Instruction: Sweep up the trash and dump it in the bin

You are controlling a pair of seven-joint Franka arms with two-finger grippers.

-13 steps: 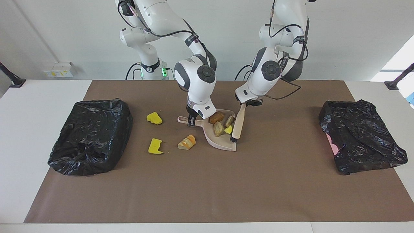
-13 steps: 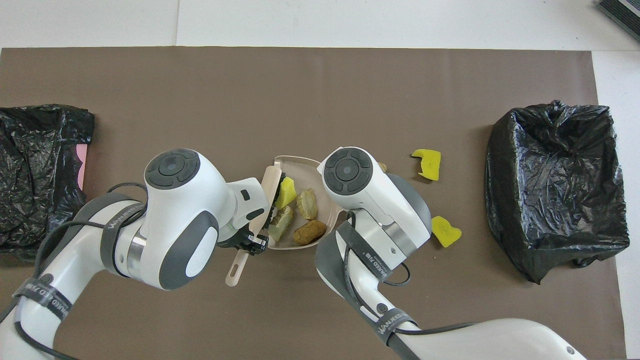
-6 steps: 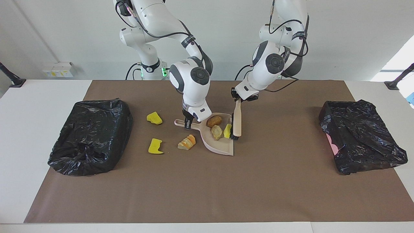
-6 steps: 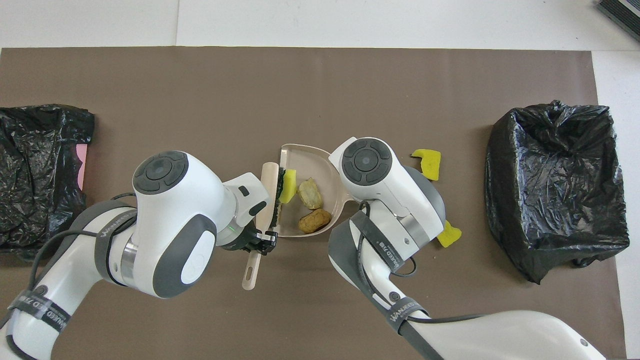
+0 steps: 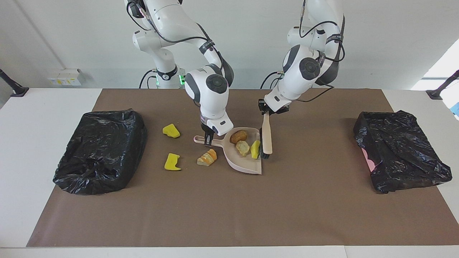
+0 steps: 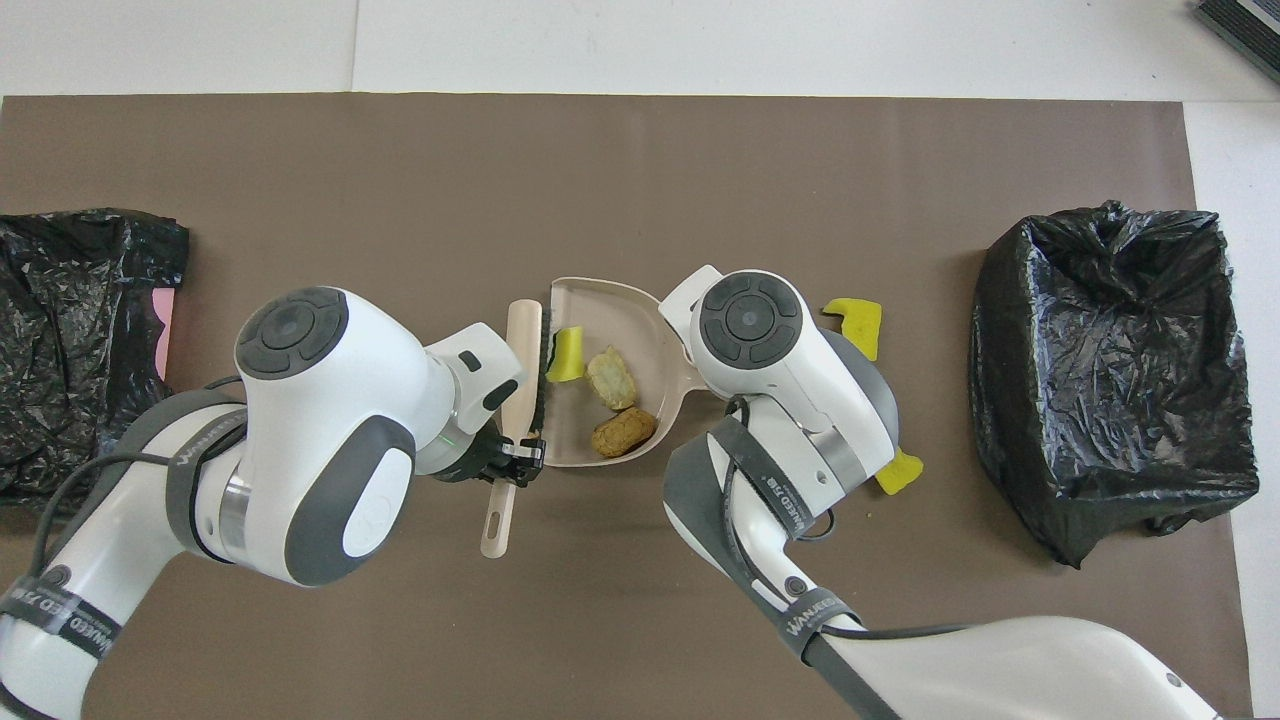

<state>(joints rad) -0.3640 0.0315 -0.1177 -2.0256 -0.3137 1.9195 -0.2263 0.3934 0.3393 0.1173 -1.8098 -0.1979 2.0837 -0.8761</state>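
Now brush (image 5: 266,134) beside dustpan (image 5: 244,163), trash (image 5: 243,147) inside

1. Both views are bright and evenly lit, with soft, diffuse light from above.
2. In the facing view a strong white glow enters at the edge toward the left arm's end of the table (image 5: 43,150), washing out that corner.
3. Shadows are faint and short: soft dark patches lie on the brown mat (image 5: 229,208) under the black bags (image 5: 102,150).
4. The crinkled bag plastic (image 6: 1110,370) shows small specular glints.
5. Focus is sharp throughout, with no motion blur or noticeable edge distortion.
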